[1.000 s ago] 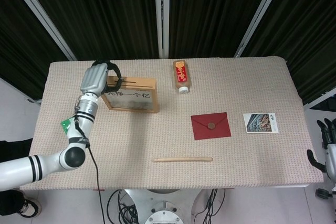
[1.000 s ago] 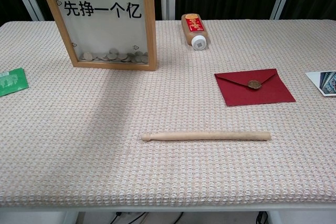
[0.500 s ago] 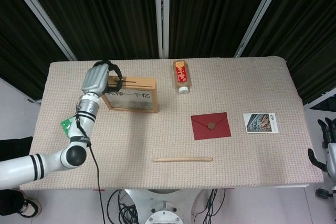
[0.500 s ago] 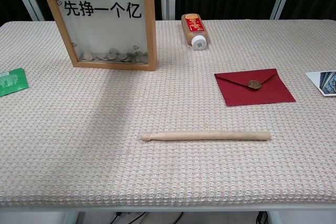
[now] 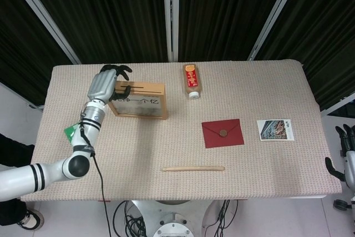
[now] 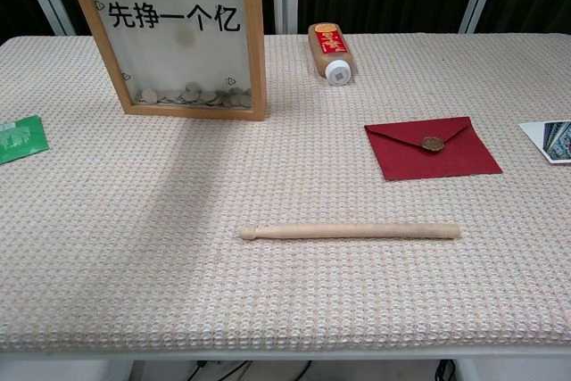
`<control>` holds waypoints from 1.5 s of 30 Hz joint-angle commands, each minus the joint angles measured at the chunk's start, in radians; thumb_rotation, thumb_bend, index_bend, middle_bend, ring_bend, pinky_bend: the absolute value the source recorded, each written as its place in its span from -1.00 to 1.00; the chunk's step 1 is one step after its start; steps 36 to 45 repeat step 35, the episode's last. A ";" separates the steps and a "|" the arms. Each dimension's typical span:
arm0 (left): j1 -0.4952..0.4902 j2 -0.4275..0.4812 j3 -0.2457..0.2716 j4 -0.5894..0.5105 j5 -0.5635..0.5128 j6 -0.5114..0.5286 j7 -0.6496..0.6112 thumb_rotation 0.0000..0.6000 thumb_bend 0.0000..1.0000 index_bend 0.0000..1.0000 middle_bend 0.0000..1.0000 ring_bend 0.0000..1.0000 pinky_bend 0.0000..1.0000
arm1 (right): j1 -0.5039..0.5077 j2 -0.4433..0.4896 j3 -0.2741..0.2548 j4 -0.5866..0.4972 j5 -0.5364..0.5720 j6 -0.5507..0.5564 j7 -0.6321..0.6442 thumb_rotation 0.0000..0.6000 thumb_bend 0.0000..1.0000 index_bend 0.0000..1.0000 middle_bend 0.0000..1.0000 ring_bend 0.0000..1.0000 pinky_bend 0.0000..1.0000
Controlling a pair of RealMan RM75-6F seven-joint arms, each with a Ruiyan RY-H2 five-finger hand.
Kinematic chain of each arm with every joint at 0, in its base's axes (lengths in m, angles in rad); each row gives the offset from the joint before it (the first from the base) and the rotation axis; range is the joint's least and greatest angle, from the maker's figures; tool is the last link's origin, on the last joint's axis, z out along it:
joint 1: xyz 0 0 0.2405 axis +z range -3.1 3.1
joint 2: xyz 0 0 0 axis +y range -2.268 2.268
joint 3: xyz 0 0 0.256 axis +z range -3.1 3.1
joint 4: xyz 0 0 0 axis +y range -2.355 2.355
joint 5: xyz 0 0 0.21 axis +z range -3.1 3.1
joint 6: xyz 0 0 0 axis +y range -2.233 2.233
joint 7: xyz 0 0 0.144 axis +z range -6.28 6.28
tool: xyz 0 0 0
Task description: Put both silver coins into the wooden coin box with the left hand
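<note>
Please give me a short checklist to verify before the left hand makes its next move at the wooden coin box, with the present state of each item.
1. Left hand is over the top edge of the wooden coin box: ok.
2. Left hand's fingers are spread, nothing visible in them: ok, though a small coin could be hidden.
3. Box stands upright, coins lying at its bottom: ok.
4. Both silver coins are inside: cannot tell; they cannot be told apart in the pile.
5. No loose coin shows on the table: ok.
6. Right hand is off the table's right edge, away from the box: ok.
</note>
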 commanded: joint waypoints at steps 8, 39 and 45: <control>0.088 0.075 -0.009 -0.143 0.159 0.078 -0.099 1.00 -0.20 -0.57 -0.40 -0.76 -0.79 | -0.002 0.001 -0.001 -0.004 -0.012 0.013 -0.007 1.00 -0.36 -1.00 -1.00 -1.00 -1.00; 0.767 0.134 0.505 0.169 1.096 0.528 -0.274 1.00 -0.94 -0.83 -0.98 -1.00 -0.97 | -0.017 0.001 -0.046 -0.017 -0.127 0.071 -0.083 1.00 -0.38 -1.00 -1.00 -1.00 -1.00; 0.767 0.134 0.505 0.169 1.096 0.528 -0.274 1.00 -0.94 -0.83 -0.98 -1.00 -0.97 | -0.017 0.001 -0.046 -0.017 -0.127 0.071 -0.083 1.00 -0.38 -1.00 -1.00 -1.00 -1.00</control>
